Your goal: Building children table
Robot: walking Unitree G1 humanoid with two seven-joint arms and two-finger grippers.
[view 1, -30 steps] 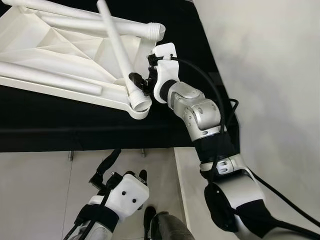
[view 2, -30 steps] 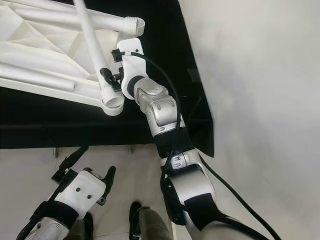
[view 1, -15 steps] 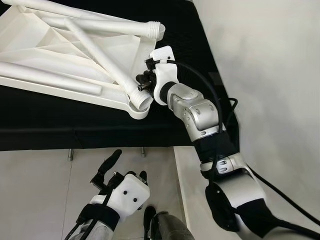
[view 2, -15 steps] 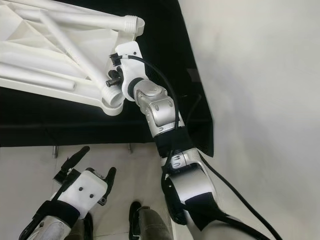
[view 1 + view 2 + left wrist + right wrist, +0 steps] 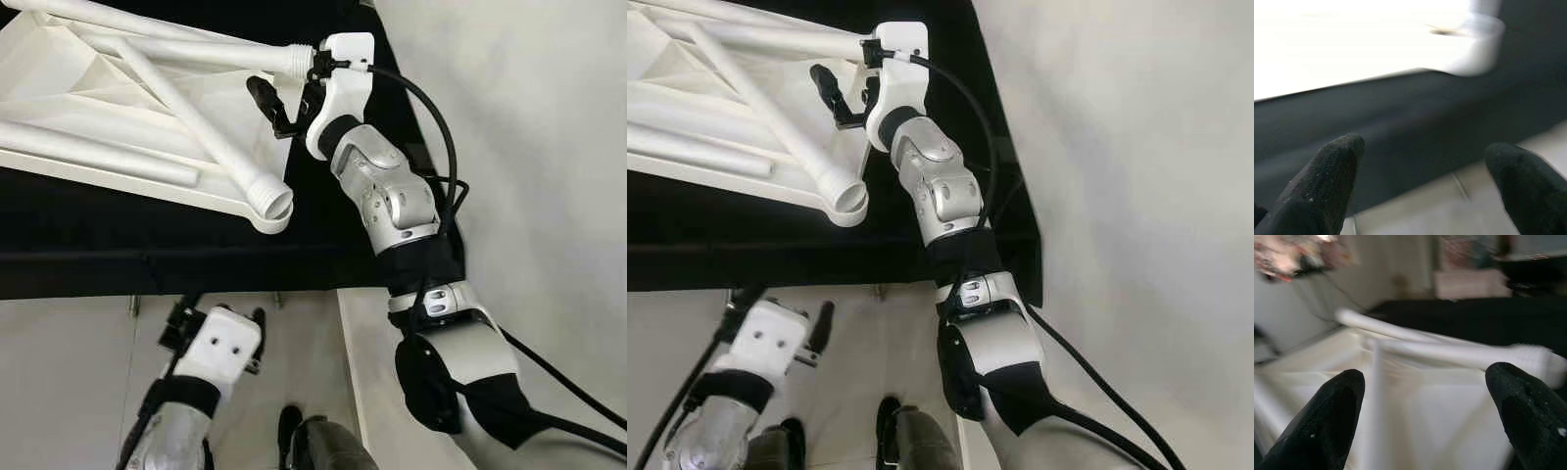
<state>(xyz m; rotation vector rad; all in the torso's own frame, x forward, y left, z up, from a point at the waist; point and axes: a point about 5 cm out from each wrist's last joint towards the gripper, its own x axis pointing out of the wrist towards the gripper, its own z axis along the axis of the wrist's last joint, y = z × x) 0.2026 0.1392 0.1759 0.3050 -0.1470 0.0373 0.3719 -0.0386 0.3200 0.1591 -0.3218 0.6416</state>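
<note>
The white table top (image 5: 88,108) lies upside down on the black worktop (image 5: 118,245). White table legs (image 5: 196,132) lie across it, and one leg's round open end (image 5: 274,203) sits at the near corner. The right gripper (image 5: 279,103) hangs above the table top, jaws wide and holding nothing. The left gripper (image 5: 1425,181) hangs low by the worktop's front edge, above the pale floor (image 5: 69,372), jaws wide too.
</note>
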